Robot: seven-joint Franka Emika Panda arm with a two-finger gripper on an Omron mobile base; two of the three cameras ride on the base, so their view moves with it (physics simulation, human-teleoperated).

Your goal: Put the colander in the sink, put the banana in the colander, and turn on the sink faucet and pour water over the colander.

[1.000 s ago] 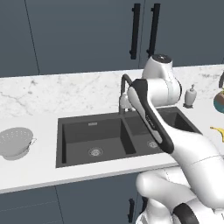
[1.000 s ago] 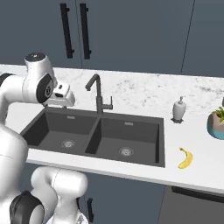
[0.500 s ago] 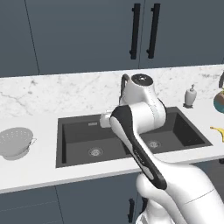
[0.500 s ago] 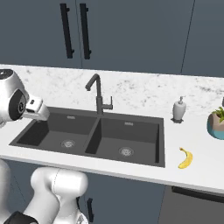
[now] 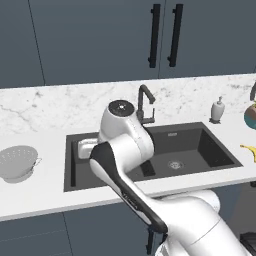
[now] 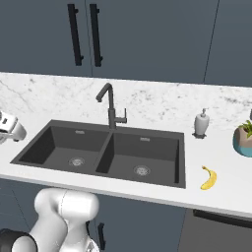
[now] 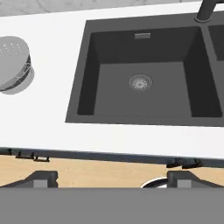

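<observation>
Two basins of the dark sink (image 6: 104,150) lie in front of you, each with a round silver drain, and nothing sits in either one. Your colander (image 5: 18,162) rests upright on the white counter (image 5: 40,195) to the left of the sink, well apart from its rim; in the hand view you see it at the far left edge (image 7: 13,64), perforated and light grey, with the left basin beside it. The banana (image 6: 208,177) lies on the counter to the right of the sink, near the front edge — on the opposite side from the colander. The faucet (image 6: 111,106) stands behind the centre divider, its hooked spout pointing straight forward over the divider; no water runs from it. A white soap dispenser (image 6: 201,123) stands behind the sink's right corner, and a potted plant (image 6: 244,138) sits further right.

Your gripper (image 7: 111,179) shows in the hand view as two dark fingertips (image 7: 43,178) set wide apart, holding nothing — it looks down over the counter's front edge and the left basin. In the left base view the arm (image 5: 122,150) bends over the left basin.
</observation>
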